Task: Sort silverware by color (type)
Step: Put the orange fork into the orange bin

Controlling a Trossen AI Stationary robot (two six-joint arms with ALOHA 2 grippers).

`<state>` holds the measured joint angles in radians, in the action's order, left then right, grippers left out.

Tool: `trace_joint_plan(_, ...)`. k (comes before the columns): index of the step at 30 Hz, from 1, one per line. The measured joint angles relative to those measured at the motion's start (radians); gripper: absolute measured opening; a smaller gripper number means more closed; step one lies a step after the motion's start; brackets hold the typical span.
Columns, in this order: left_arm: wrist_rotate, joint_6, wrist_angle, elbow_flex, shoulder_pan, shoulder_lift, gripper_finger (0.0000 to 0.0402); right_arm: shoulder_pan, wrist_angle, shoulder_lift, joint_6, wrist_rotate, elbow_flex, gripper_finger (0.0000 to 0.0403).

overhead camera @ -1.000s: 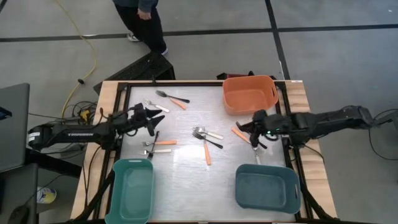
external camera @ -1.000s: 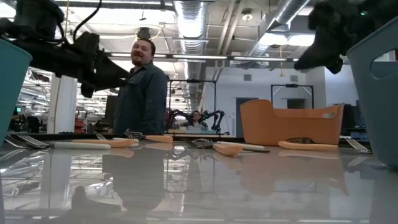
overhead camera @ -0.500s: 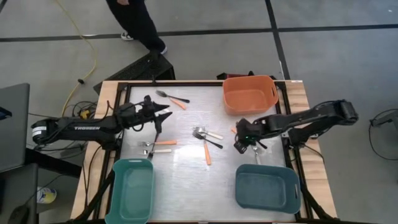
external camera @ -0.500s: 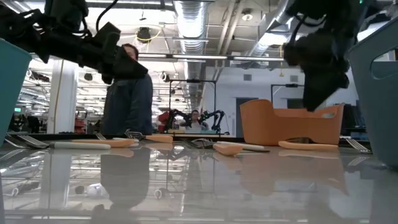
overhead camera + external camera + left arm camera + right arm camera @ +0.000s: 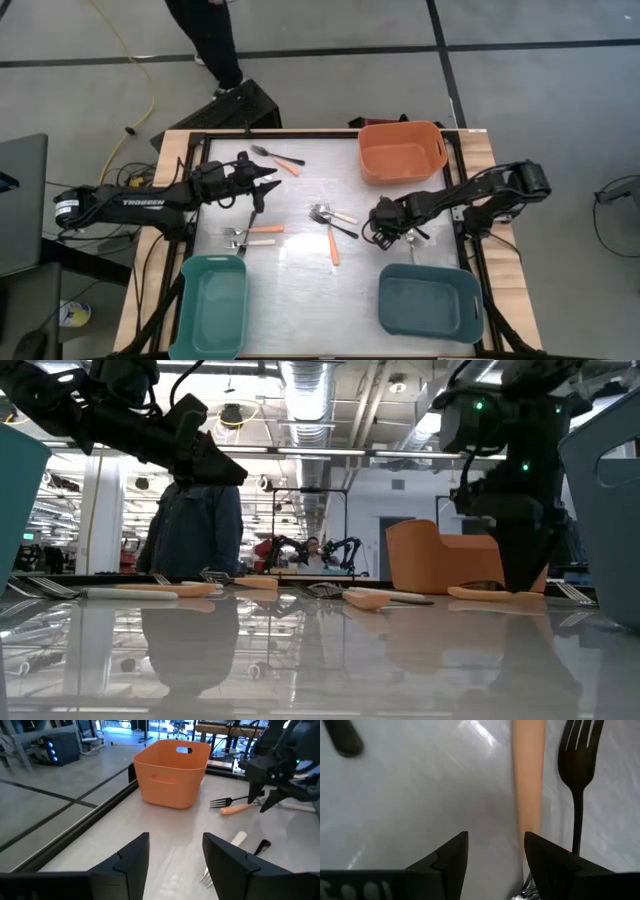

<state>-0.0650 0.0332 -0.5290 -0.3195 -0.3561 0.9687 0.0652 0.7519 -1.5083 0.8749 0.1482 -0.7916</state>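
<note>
From above, the left gripper [image 5: 262,187] hovered over the table's [image 5: 300,280] upper left, fingers spread and empty. The right gripper [image 5: 378,228] hung low near an orange-handled fork [image 5: 386,216], below the orange bin [image 5: 402,152]. Its wrist view showed parted fingers [image 5: 445,857] just above that orange handle [image 5: 529,795], probably not touching it, beside a black fork [image 5: 579,780].

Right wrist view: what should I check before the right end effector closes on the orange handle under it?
1. Right end effector open: ok.
2. Long orange plastic handle centred between its fingers: not ok, it lies toward one finger.
3. Thin dark fork apart from that handle: ok, but close beside it.
4. Height above the glossy white table: ok, low, just above the handle.
5. Left end effector out of the way: ok, across the table.
</note>
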Motion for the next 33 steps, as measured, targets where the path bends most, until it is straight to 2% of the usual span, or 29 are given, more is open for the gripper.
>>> trace_joint_plan(11, -0.001, 0.074, 0.002, 0.0, 0.001, 0.0, 0.0169, -0.033, -0.015, -0.012, 0.011, -0.021, -0.002, 0.0209)
trace_joint_plan(17, -0.002, 0.111, 0.001, 0.0, 0.001, 0.0, 0.0169, -0.067, -0.064, 0.054, 0.033, -0.13, 0.001, 0.0209)
trace_joint_plan(24, -0.006, 0.114, 0.001, 0.0, 0.001, 0.0, 0.0169, -0.089, -0.015, 0.121, 0.03, -0.121, 0.001, 0.021)
trace_joint_plan(33, -0.029, 0.114, 0.02, 0.0, 0.001, 0.0, 0.0169, -0.086, -0.003, -0.001, -0.097, -0.112, 0.0, 0.021)
